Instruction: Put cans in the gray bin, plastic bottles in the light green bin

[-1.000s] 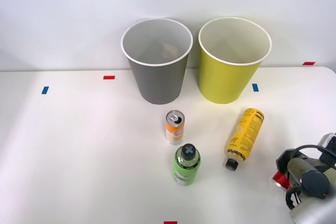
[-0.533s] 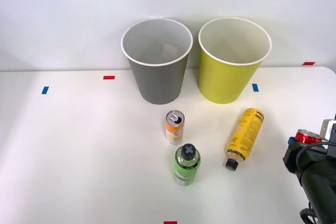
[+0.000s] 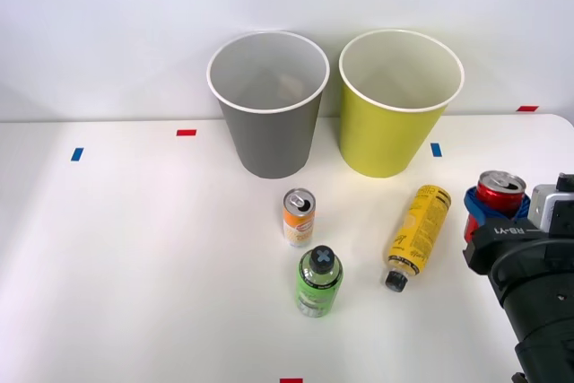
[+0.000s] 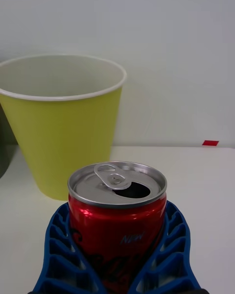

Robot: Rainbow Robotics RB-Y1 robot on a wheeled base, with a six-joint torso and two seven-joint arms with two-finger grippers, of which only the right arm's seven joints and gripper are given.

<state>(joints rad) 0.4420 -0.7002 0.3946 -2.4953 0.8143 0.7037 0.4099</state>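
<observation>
The right gripper (image 3: 496,213), jaws clamped on the upright red can (image 4: 117,215), sits near the surface's (image 3: 134,266) three-o'clock edge, the light green bin (image 3: 395,114) at ten o'clock.

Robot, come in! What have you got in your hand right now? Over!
Right gripper shut on red can, upright. Gray bin ahead-left. Light green bin nearer, between.

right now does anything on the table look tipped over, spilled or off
Only the yellow bottle is down: it lies on its side on the table, black cap toward the robot. The green bottle and orange and white can stand upright, the red can is upright in the right gripper. No spill shows.
</observation>
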